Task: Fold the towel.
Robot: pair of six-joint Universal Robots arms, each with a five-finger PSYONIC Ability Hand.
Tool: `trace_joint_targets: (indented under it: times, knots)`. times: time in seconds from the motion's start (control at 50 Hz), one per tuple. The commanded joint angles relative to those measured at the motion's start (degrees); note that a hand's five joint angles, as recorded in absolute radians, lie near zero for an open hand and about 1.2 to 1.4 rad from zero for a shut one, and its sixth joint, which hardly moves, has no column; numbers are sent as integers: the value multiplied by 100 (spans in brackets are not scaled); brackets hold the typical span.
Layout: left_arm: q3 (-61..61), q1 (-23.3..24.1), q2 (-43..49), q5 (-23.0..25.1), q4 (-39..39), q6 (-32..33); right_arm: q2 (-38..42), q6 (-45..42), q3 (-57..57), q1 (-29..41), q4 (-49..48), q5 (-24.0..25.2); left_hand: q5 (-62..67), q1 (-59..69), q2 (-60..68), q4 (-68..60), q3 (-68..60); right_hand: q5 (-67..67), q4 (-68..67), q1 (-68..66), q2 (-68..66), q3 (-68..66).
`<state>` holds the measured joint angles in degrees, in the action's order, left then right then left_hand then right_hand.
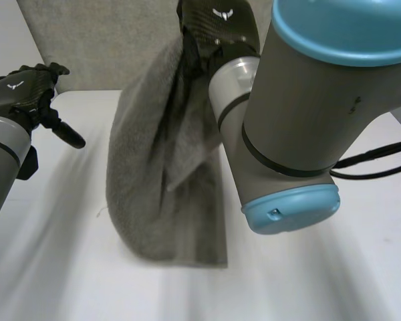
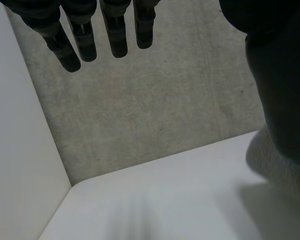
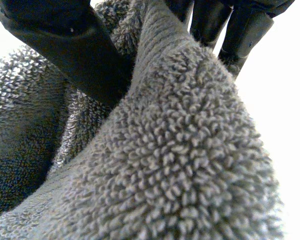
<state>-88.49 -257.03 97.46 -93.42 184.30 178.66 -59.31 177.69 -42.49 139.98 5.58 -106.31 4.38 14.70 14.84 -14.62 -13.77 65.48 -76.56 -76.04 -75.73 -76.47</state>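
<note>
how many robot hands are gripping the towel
1. The right robot hand pinches the grey towel near its top, and the towel hangs from it. The left robot hand is off to the side, open, touching nothing.

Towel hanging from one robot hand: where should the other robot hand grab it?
Probably the bottom corner nearest the left robot hand, coming in from that side. The towel hangs bunched from the right robot hand, which pinches its top, so the low edge by the table is free, and the left robot hand is open beside it.
</note>
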Motion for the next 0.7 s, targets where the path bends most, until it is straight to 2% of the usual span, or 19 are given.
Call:
trace_joint_targets:
  times: [0.02, 0.06, 0.08, 0.1, 0.12, 0.16, 0.18, 0.2, 0.22, 0.24, 0.26, 0.28, 0.4, 0.5, 0.62, 0.7]
  knots:
    - [-19, 30, 72, 8, -26, -104, -45, -410, -910, -296, 216, 92, -316, -348, -362, 340, 254, 452, -344, -396, -427, -353]
    - [-54, 82, 107, 17, -52, -104, -80, -1118, -1374, -672, 390, 276, -316, -348, -362, 340, 254, 452, -344, -396, -427, -353]
    - [-54, 83, 107, 17, -52, -104, -81, -1122, -1376, -674, 392, 277, -316, -348, -362, 340, 254, 452, -344, -396, -427, -353]
    - [-107, 100, 124, 26, -52, -95, -20, -1688, -1629, -822, 635, 416, -316, -348, -362, 340, 254, 452, -344, -396, -427, -353]
    - [-107, 100, 125, 26, -52, -95, -19, -1694, -1631, -823, 638, 418, -316, -348, -362, 340, 254, 452, -344, -396, -427, -353]
    - [-230, 135, 212, 52, -52, -77, 25, -2787, -2331, -1174, 804, 567, -299, -331, -345, 323, 238, 452, -344, -396, -427, -353]
    - [-230, 135, 212, 52, -52, -77, 25, -2792, -2334, -1175, 805, 567, -299, -331, -345, 323, 237, 452, -344, -396, -427, -353]
    - [-256, 205, 256, 52, -43, -69, 68, -3219, -2647, -1419, 770, 541, -299, -331, -345, 323, 237, 452, -344, -396, -427, -353]
    - [-274, 310, 300, 52, -52, -60, 51, -3528, -2955, -1708, 700, 567, -282, -314, -328, 306, 221, -142, 249, 198, 167, 240]
    - [-274, 311, 300, 52, -52, -60, 51, -3531, -2958, -1711, 699, 567, -282, -314, -328, 306, 221, -148, 255, 204, 173, 246]
    - [-292, 433, 335, 52, -52, -34, 25, -3661, -3184, -1903, 604, 619, -282, -314, -328, 306, 221, -3079, 3186, 3135, 3104, 3177]
    - [-300, 547, 379, 52, -52, -25, 7, -3654, -3335, -2052, 489, 663, -265, -297, -311, 289, 204, -6548, 6656, 6604, 6573, 6647]
    - [-432, 759, 485, 43, -114, -25, -204, -3645, -3530, -2098, 392, 963, -215, -247, -261, 239, 153, -6548, 6656, 6604, 6573, 6647]
    - [-705, 970, 494, 52, -184, -16, -818, -3268, -3495, -2089, 383, 1620, -97, -129, -143, 121, 35, -6548, 6656, 6604, 6573, 6647]
    - [-1171, 1243, 467, 52, -298, 2, -1012, -3030, -3248, -2019, 480, 1964, 38, 6, -8, -13, -99, -6548, 6656, 6604, 6573, 6647]
    - [-1547, 1339, 467, 52, -307, 71, -794, -3091, -2645, -1957, 1127, 2271, 138, 106, 92, -114, -200, -6548, 6656, 6604, 6573, 6647]
